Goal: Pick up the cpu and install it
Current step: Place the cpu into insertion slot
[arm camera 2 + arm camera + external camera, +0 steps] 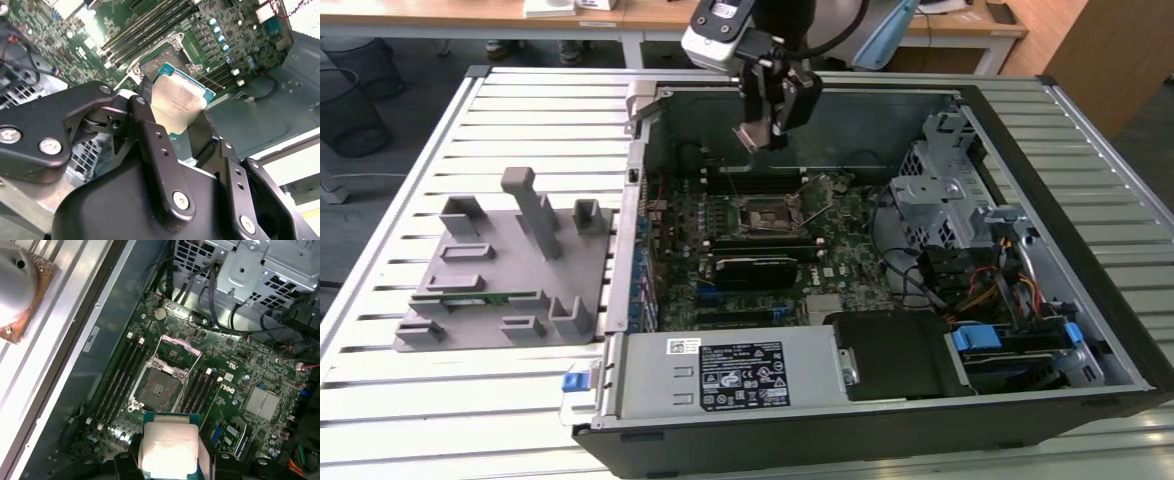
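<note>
Gripping the cpu [177,102] by two opposite edges, the jaws were closed only to the chip's width, with its silver top left bare in both wrist views [170,450]. The chip hung in open air above the socket [159,390], well apart from it and touching nothing else; whether it sat squarely over the socket could not be told. The socket lay open, its metal load plate [181,347] tilted up along one edge and its dark bed uncovered. Long memory slots [117,375] ran just beside the socket on two opposite sides, low against the motherboard [250,370]. On a further side of the socket a metal drive cage [265,270] and black cables [212,295] rose higher and crowded the board's edge. The case walls [881,100] stood well back from the socket, open above. Outside them, well apart from the socket, a grey holder [507,270] rested on the slatted worktop [534,110].
</note>
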